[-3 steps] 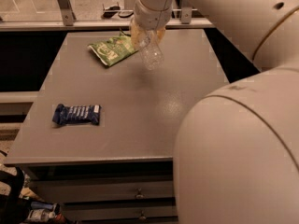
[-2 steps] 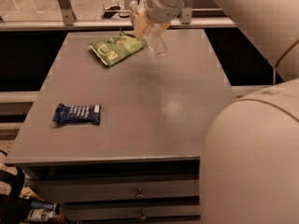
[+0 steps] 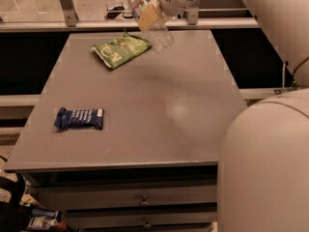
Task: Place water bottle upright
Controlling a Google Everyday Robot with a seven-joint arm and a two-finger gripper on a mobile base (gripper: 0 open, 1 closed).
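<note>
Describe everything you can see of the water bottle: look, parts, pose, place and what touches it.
The water bottle is small, clear, ribbed plastic, with a white cap and a pale label near its top. It hangs in the air, tilted, cap up-left, base down-right, above the far part of the table, near the green bag. Only the gripper touches it, shut around its middle.
</note>
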